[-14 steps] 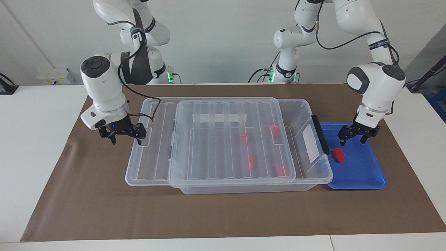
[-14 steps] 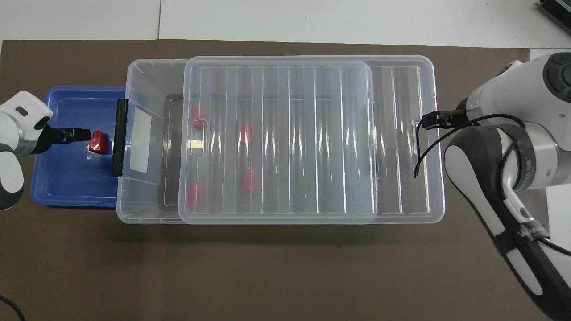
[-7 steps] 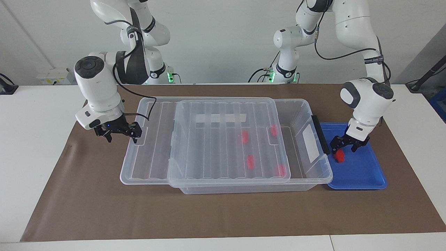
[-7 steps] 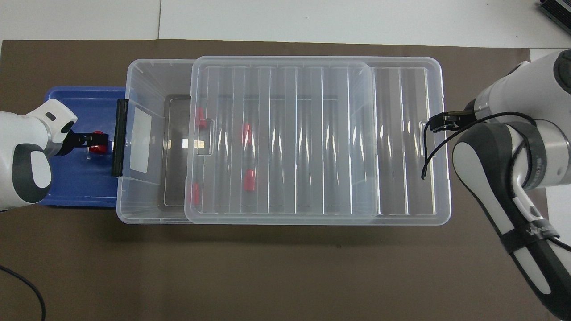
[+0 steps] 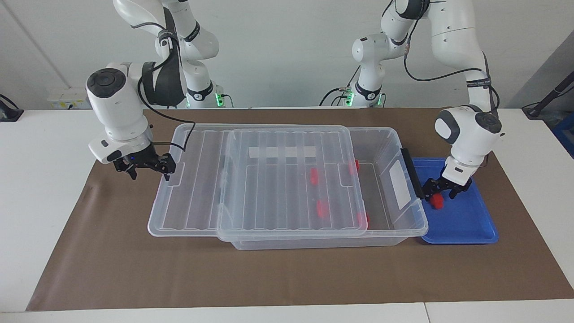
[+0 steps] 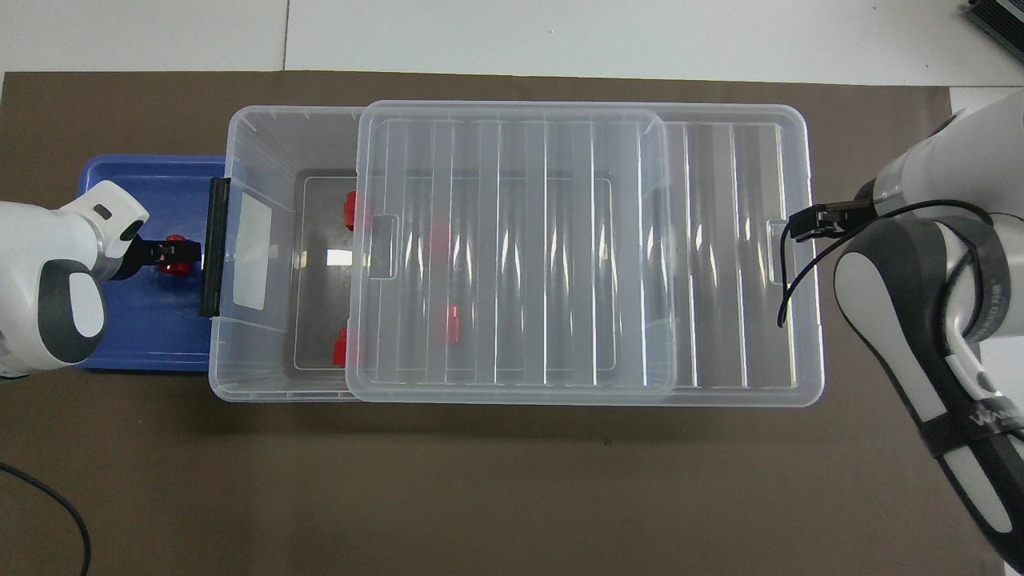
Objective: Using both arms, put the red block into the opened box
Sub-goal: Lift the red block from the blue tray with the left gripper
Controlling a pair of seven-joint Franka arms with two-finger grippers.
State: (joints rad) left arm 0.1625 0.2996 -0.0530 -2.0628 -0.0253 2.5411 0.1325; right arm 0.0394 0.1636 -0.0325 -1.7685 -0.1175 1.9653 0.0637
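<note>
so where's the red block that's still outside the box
The red block lies in the blue tray at the left arm's end of the table, beside the box's latch end, with the left gripper down around it.

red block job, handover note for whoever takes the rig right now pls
Left gripper: down in the shallow blue plastic tray, jaws straddling the small red plastic block; grip not confirmed.
Right gripper: at the end edge of the ribbed clear plastic lid toward the right arm's end, lid slid partway off.
Large clear plastic box: open at the tray end, four red blocks inside.
Done: box opened.
Left: close on the block, lift it, drop it in the opening.
</note>
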